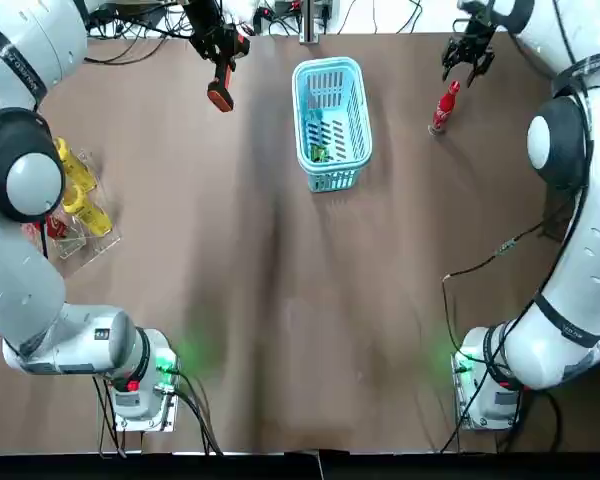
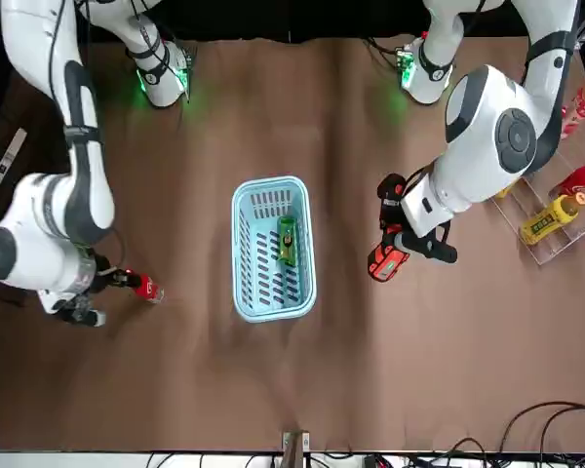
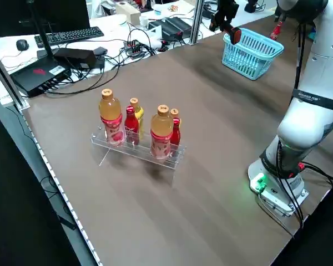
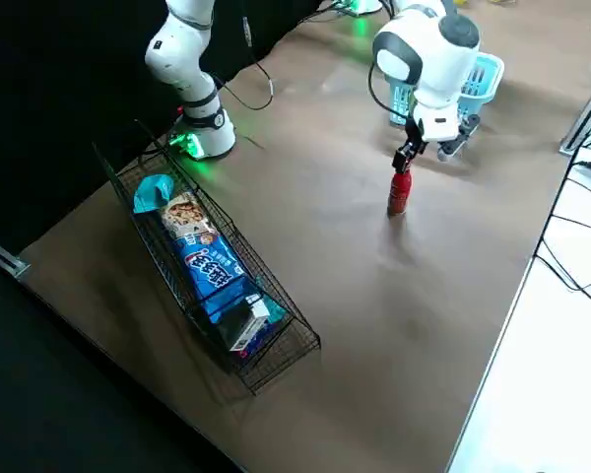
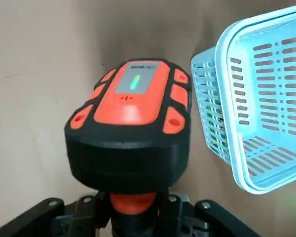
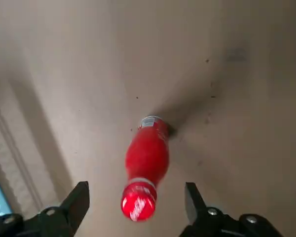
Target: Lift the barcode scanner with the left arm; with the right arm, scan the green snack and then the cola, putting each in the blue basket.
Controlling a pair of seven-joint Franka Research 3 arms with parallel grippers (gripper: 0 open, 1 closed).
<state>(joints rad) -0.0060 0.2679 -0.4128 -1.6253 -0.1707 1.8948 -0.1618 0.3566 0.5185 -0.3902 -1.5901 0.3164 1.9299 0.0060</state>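
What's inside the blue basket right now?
Only the green snack, lying on the floor of the basket. The cola stands outside it, just below the open right gripper. Nothing inside looks covered.

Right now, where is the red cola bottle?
Top view: the cola bottle stands at the robot's right of the blue basket, under the open right gripper.

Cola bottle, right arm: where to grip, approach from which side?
Take the cola bottle at its narrow neck, coming straight down from above. It stands upright and clear of the blue basket, and the right gripper hangs open over it.
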